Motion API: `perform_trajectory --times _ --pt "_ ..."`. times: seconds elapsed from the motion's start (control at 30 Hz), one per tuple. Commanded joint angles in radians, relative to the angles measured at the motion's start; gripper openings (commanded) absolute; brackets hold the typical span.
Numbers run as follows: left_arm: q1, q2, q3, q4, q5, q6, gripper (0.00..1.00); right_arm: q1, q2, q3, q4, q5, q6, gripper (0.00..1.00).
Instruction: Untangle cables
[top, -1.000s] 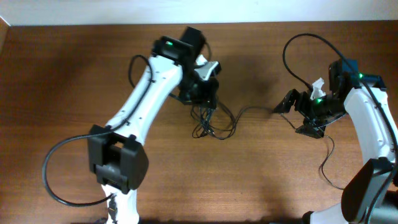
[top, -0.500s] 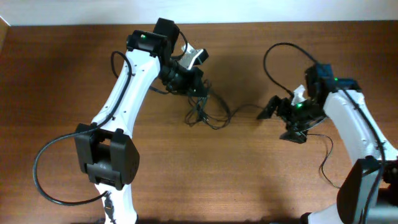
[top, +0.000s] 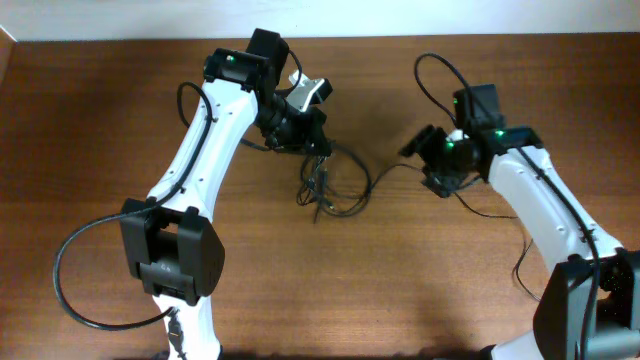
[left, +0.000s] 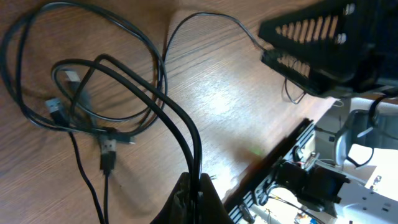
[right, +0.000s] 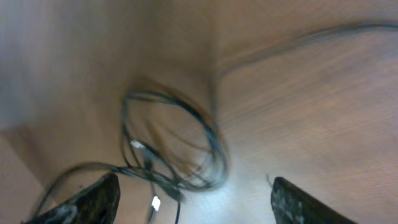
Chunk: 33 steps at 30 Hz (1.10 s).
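The cables (top: 335, 190) lie as a loose knot of thin black loops on the wooden table between the two arms. In the left wrist view the same cables (left: 93, 106) show small plug ends (left: 107, 149). My left gripper (top: 310, 140) hangs over the knot's back edge. It (left: 198, 190) is shut on two strands that rise from the pile. My right gripper (top: 422, 165) stands open just right of the knot, with one strand (top: 395, 172) running toward it. In its own blurred view the right gripper (right: 193, 202) has wide-apart fingers (right: 93, 202) and the loops (right: 180, 143) lie ahead.
A thin black strand (top: 505, 215) trails right across the table under the right arm. The table's back edge (top: 400, 40) meets a white wall. Thick arm cables loop at the left base (top: 70, 280) and above the right wrist (top: 440, 75).
My right gripper has swung left and toward the back, closing on the knot, with its jaws slightly narrower. My left gripper shifted left with its strands, then held still.
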Motion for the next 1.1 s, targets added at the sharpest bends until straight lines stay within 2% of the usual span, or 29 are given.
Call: perform_trajectory --times 0.0,0.13,0.27,0.33,0.53,0.7,1.07 --pt "-0.003 -0.011 0.014 -0.001 0.061 -0.010 0.00 0.083 -0.002 0.000 0.056 0.197 0.120 0.78" --pt "-0.027 -0.011 0.014 -0.003 0.007 -0.010 0.00 0.183 0.020 0.000 0.124 0.438 0.153 0.78" --pt "-0.048 -0.011 0.014 -0.019 -0.148 -0.015 0.00 0.195 0.092 0.000 0.195 0.452 0.155 0.74" --pt "-0.055 -0.011 0.014 -0.031 -0.260 -0.056 0.00 0.195 0.133 0.000 0.215 0.455 0.183 0.72" --pt "-0.059 -0.011 0.014 -0.035 -0.267 -0.055 0.00 0.195 0.225 0.000 0.224 0.451 0.198 0.65" --pt "-0.059 -0.011 0.013 -0.034 -0.274 -0.055 0.00 0.195 0.228 0.000 0.205 0.463 0.197 0.63" --pt "-0.060 -0.011 0.013 -0.035 -0.274 -0.055 0.00 0.192 0.313 0.000 0.206 0.516 0.206 0.62"
